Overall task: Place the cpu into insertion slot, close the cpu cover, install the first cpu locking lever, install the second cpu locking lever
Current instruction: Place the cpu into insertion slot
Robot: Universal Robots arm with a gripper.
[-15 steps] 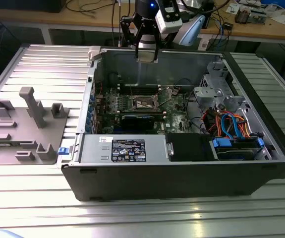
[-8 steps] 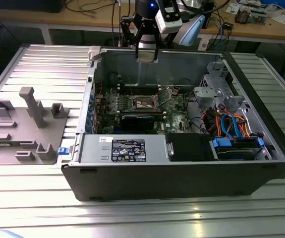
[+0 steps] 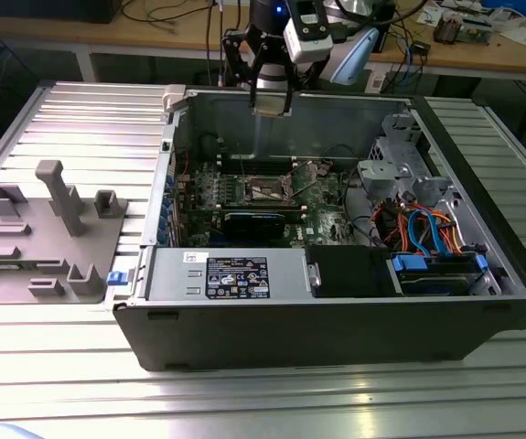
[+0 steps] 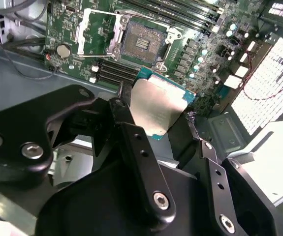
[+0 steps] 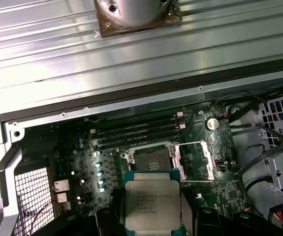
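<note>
My pincer [image 4: 157,119] hangs above the back wall of the open computer case [image 3: 336,320]. Its black fingers [image 4: 131,132] are closed on two opposite edges of the cpu [image 4: 156,103], silvery top showing. The insertion slot [image 4: 140,42] lies below it on the green board, empty, with dark contacts in view. The cpu cover [image 4: 84,27] is folded open just beside the slot, so nothing lies over the socket.

Near the slot run long black memory slots [image 5: 136,130], and a round coin battery [image 5: 211,123] sits past the cover. In the case, a power supply box [image 3: 235,274] stands at the front, and blue and orange cables [image 3: 432,229] fill the corner on the exterior view's right.

The case rests on a ribbed metal counter [image 3: 61,119]. A grey fixture block [image 3: 43,238] stands right beside the case, on the exterior view's left. Behind is a wooden counter [image 3: 519,55] with cables and clutter.

In both wrist views the chip and the open socket are plain. In the exterior view the pincer [image 3: 271,99] is seen whole over the case, and the slot [image 3: 270,189] is small; the chip there I cannot pick out with certainty.
</note>
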